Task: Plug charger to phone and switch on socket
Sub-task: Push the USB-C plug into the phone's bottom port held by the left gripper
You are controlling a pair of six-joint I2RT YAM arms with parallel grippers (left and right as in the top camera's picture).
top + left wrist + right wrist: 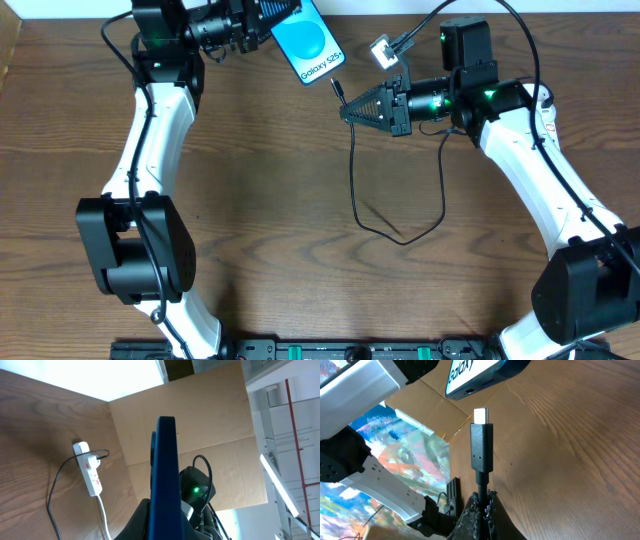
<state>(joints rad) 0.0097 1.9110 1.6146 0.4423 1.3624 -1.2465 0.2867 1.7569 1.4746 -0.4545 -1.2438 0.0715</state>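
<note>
Dark wood-grain table point(280, 285) fills the overhead view, with a black-and-white robot arm reaching in from each lower corner. At the top, the left gripper point(264, 20) is clenched on one end of the phone point(308, 42). The phone's light blue screen faces up, it is turned on a diagonal, and "Galaxy S25+" is printed near its free end. From the left wrist camera the phone appears edge-on, a thin dark blue slab standing between the fingers.

The right gripper point(349, 111) points left and grips the charger cable point(402, 241) just behind its connector point(481, 450). Its dark fingers point(470, 520) are pinched tight around the cable. The connector sticks straight out past the fingertips, bare metal tip first. That tip is near the bottom edge of the phone, where a small dark port point(470, 391) shows. It is not touching: a clear gap remains between them. In the right wrist view the phone is lifted off the wood.

Behind the grip, the cable droops across the table in a loose loop and climbs back up toward the right arm point(540, 170).

The power strip point(90, 472) shows in the left wrist view. It is narrow and white with small red marks, and it lies on the table beside a cardboard wall point(210, 425). A thin black cable leaves its far end, and a white cord point(104, 515) trails from the near end. Whether its switch is on cannot be told.
</note>
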